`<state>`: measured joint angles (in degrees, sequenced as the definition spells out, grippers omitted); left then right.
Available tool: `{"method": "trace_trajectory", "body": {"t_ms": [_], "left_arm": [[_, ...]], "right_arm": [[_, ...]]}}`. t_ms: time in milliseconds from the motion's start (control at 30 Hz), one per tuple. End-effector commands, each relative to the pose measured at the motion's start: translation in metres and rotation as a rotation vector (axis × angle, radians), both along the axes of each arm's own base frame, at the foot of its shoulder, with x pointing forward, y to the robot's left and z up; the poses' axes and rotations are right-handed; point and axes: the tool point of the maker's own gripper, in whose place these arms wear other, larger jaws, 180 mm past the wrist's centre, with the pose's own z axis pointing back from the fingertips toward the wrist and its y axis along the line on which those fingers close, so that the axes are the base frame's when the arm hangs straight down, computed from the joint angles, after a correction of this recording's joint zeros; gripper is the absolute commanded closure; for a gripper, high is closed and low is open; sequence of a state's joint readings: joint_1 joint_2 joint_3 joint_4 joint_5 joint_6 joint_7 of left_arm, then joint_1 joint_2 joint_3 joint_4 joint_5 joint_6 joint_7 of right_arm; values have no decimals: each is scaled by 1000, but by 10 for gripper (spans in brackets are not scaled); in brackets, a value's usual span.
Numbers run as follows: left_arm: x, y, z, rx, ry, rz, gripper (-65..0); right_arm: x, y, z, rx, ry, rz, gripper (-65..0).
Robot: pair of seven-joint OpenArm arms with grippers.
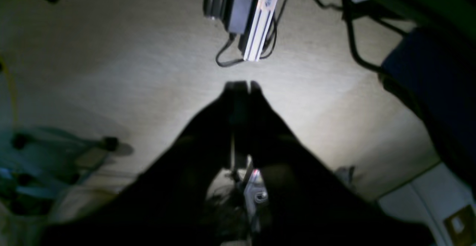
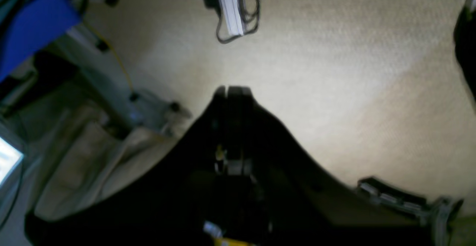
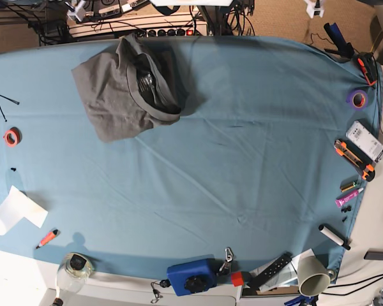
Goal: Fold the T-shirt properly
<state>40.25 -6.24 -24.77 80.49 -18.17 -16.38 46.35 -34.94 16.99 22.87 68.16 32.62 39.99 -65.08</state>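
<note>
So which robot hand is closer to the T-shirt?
Probably the right, but I can't be sure. The T-shirt lies on the right arm's side of the table. Only part of each arm shows from above; the left gripper and right gripper both point at floor.

Desk (image 3: 242,159), base view: T-shirt (image 3: 115,95) bunched at far left corner. Tape roll (image 3: 11,136) at left edge; paper sheet (image 3: 13,210) nearer, marker (image 3: 47,238) nearer still. Right edge, far to near: tape ring (image 3: 357,98), small white box, utility knife (image 3: 354,159). Near edge: box (image 3: 191,276), cup (image 3: 313,275) to its right.
</note>
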Motion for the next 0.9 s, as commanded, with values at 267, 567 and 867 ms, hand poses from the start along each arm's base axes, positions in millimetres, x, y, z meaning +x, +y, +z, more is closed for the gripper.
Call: {"method": "trace_trajectory", "body": {"t_ms": [267, 567, 867], "left_arm": [[-17, -2, -60, 16, 81, 18, 0], [2, -2, -86, 129, -143, -42, 0], [52, -29, -81, 142, -405, 42, 0]], "right_arm": [[14, 18, -59, -9, -19, 151, 0], [30, 32, -96, -65, -137, 321, 0], [70, 32, -109, -221, -335, 350, 0]]}}
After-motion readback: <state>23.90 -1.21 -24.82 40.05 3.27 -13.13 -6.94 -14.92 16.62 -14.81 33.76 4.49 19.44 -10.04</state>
